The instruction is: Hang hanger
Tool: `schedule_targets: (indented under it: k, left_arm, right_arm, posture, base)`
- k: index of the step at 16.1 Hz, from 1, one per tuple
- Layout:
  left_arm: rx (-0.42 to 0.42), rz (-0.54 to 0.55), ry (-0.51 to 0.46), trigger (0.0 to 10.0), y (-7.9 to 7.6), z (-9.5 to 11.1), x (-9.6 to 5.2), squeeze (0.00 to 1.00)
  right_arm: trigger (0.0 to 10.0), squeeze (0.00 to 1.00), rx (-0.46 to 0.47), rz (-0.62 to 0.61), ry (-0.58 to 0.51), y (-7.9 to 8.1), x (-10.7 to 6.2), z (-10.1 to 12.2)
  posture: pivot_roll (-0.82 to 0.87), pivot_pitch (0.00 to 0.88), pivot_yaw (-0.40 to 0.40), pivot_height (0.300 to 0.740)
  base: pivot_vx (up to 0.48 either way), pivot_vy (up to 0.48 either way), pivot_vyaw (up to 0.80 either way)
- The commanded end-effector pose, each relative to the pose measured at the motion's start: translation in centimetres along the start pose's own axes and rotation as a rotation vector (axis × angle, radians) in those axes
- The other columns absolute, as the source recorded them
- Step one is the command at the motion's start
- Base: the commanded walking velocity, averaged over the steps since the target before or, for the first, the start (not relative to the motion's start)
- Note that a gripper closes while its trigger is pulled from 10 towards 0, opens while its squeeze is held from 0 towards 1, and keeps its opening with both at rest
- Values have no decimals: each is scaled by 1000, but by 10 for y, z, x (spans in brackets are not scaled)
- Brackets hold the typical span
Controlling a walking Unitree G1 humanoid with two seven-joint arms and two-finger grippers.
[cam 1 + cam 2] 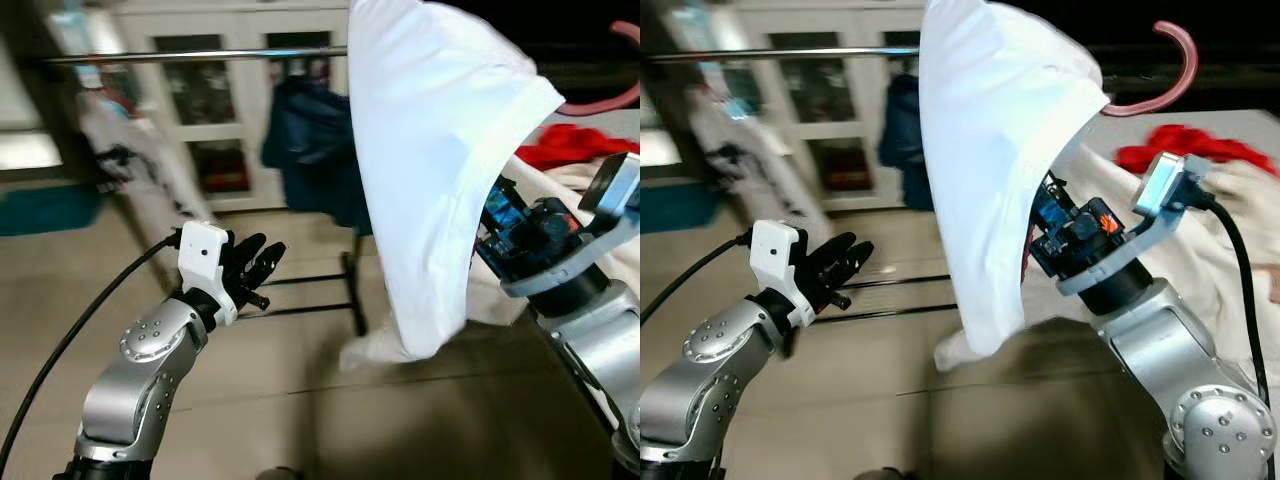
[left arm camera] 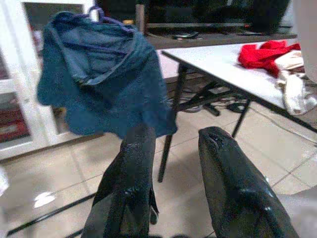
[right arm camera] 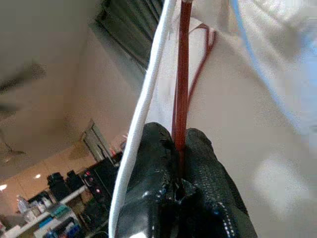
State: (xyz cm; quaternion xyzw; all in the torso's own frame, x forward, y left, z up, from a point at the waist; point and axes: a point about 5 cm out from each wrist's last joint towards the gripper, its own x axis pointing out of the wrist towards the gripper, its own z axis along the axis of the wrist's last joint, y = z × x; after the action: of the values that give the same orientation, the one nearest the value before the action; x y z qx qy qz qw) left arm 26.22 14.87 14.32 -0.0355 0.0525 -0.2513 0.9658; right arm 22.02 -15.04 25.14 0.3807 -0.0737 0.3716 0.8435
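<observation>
The right gripper is clenching the red hanger, carrying a white shirt. The left gripper is hanging released at eight o'clock, seemingly below the rail.

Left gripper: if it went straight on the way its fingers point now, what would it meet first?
Probably the blue garment hanging on the rail: the open left gripper points at its lower edge, with bare floor between. Depth is hard to judge.

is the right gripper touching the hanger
Touching. In the right wrist view the right gripper has its two black fingers pressed shut on the red hanger, with no gap between them; the white shirt drapes over it.
</observation>
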Motion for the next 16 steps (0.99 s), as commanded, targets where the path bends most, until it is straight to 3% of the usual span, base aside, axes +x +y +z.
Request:
schedule_targets:
  k: [1,10,13,16]
  left_arm:
    - [8,-11,1,10000,-1,2,2,0]
    - [1,-10,22,10000,-6,-4,-4,0]
    - [7,-20,35,10000,-7,-6,-3,0]
    - [16,-34,39,10000,-8,-6,0,0]
  right_arm:
    - [10000,0,-18,-21,19,-3,2,-4]
    - [10000,0,2,-58,54,-7,4,-14]
    - [10000,0,-52,-232,68,-28,1,-18]
    - [10000,0,-67,-309,87,-39,-1,-24]
  posture:
    - [-82,0,31,740]
    - [-87,0,16,740]
    - [-96,0,27,740]
    - [-100,0,31,740]
  base:
    - [0,0,650]
    - [0,0,655]
    - [0,0,644]
    - [0,0,654]
